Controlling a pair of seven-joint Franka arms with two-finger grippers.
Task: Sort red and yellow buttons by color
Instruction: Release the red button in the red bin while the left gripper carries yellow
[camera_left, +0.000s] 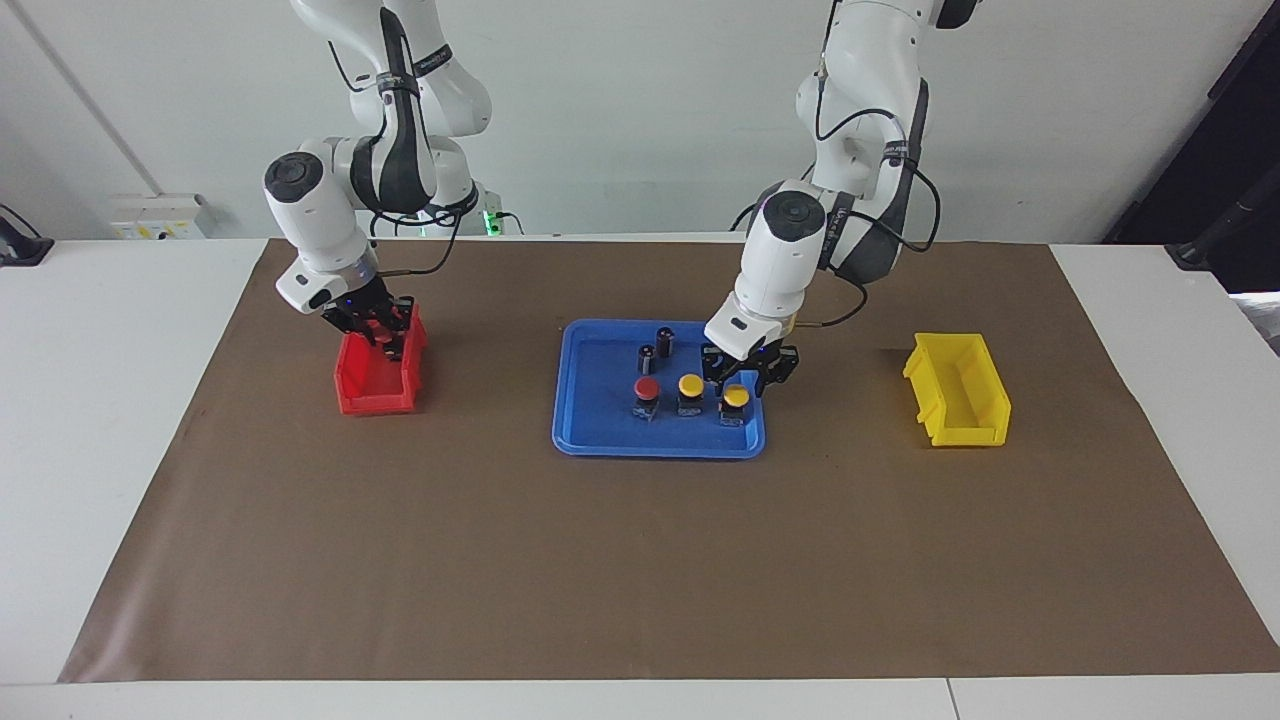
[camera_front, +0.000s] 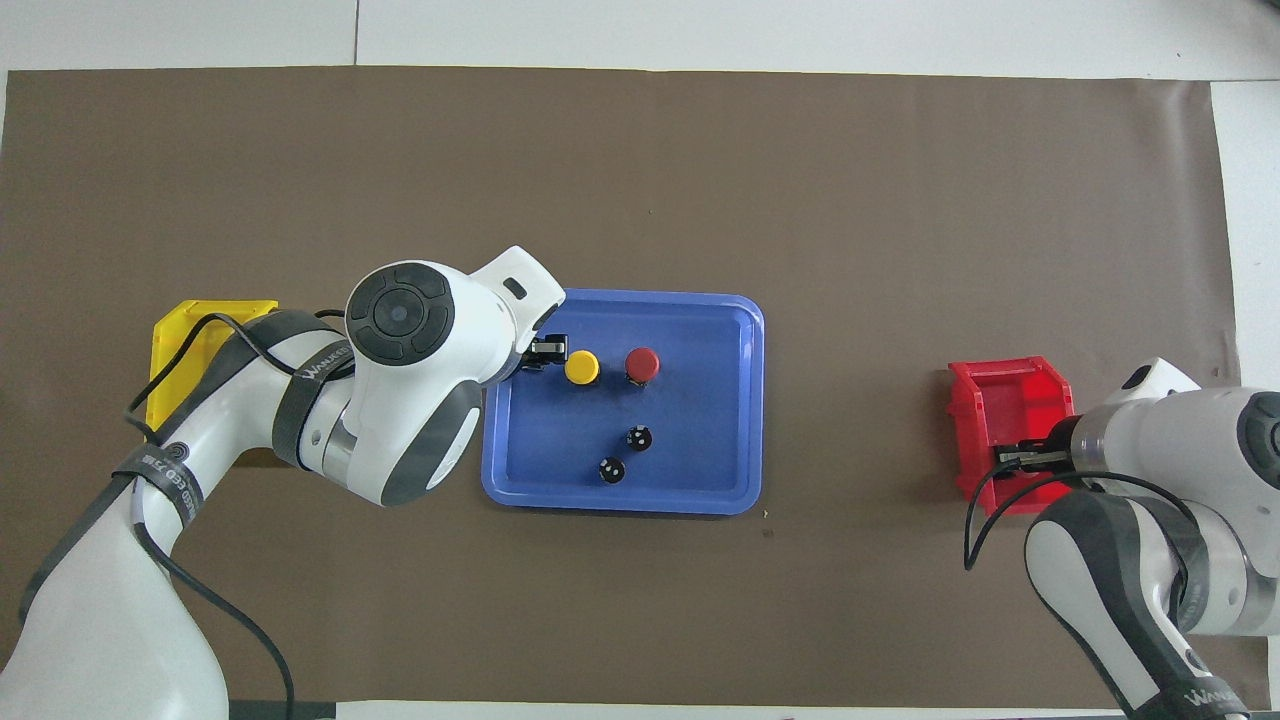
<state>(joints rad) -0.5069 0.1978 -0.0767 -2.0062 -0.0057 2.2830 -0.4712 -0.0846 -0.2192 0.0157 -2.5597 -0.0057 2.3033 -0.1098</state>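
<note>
Left gripper (camera_left: 748, 372) is hovering, fingers spread, directly over the yellow domed push-button (camera_left: 736, 397) in the blue plastic tray (camera_left: 590, 440). Right gripper (camera_left: 372, 322) is over the red plastic bin (camera_left: 375, 400); grip state unclear.

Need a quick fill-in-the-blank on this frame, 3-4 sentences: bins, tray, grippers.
1. The left gripper is over a ____-capped push button at the edge of the blue plastic tray.
2. The right gripper is over the ____ plastic bin.
3. Two dark cylinders without coloured caps stand ____ the blue plastic tray.
4. The yellow plastic bin sits toward the ____ arm's end of the table.

Missing words: yellow; red; in; left
</note>
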